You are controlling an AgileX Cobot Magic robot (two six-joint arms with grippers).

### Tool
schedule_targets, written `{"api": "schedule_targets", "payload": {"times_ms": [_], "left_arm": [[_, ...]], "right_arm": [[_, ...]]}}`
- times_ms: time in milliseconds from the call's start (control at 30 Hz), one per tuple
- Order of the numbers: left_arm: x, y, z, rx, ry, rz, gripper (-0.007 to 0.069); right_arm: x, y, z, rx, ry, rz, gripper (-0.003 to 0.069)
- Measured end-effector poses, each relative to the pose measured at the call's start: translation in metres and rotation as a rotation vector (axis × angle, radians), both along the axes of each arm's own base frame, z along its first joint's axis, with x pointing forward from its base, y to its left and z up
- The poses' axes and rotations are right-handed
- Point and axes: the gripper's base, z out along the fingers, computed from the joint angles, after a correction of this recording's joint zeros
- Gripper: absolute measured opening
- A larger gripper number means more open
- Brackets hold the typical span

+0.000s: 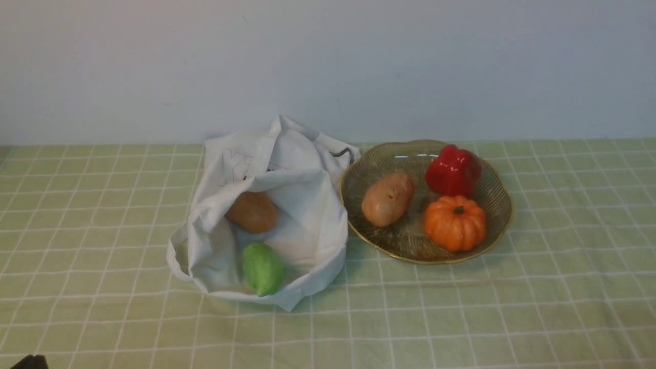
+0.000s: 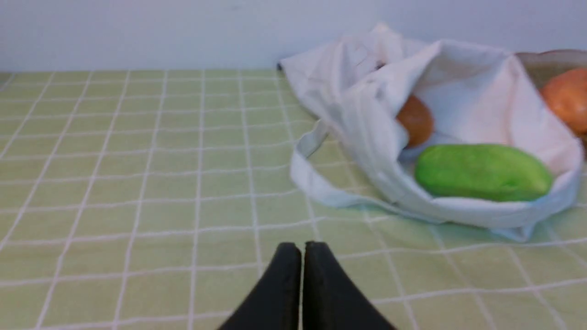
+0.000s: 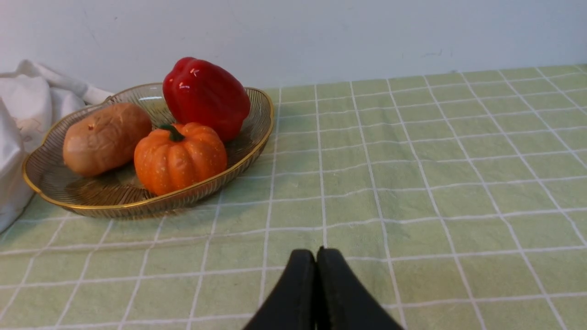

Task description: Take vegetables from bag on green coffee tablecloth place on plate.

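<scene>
Closed and holding nothing, the left claw [image 2: 302, 250] of dark, narrow fingers appears in the left wrist view, its tips together over pale green cloth with a white grid [image 2: 174, 183], nearer the camera than the white cloth bag. It touches neither the bag nor anything inside. Within the bag's mouth sit a light green, pointed toy gourd [image 2: 484, 172] and, partly hidden by a fold, a tan-brown oval toy potato [image 2: 415, 121].

In the front view, the open, soft white cloth bag [image 1: 307, 205] is the landmark. Inside it, the potato lies deeper and the gourd near its front edge; both have yet to be moved out. Just to the bag's right is a round, brownish translucent plate with a wavy gold rim [image 1: 389, 245]. Another tan-brown potato [image 1: 388, 200] rests on the plate's side nearest the bag; farther from the bag are a glossy red toy pepper [image 1: 453, 170] and an orange ribbed toy pumpkin [image 1: 455, 223]. The job looks partly done: one potato is on the plate, with one potato and the gourd left.

In the right wrist view, the right claw [image 3: 318, 256] is also closed and empty, apart from the plate and the bag.
</scene>
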Motion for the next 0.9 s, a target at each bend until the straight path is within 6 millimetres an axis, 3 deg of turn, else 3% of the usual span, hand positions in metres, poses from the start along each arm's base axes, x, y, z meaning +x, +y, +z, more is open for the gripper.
{"api": "schedule_targets", "payload": {"times_ms": [900], "left_arm": [[-0.0002, -0.0020, -0.0066, 0.036, 0.022, -0.056, -0.0005]], "right_arm": [[0.0000, 0.0000, 0.0000, 0.000, 0.000, 0.000, -0.0017]]}}
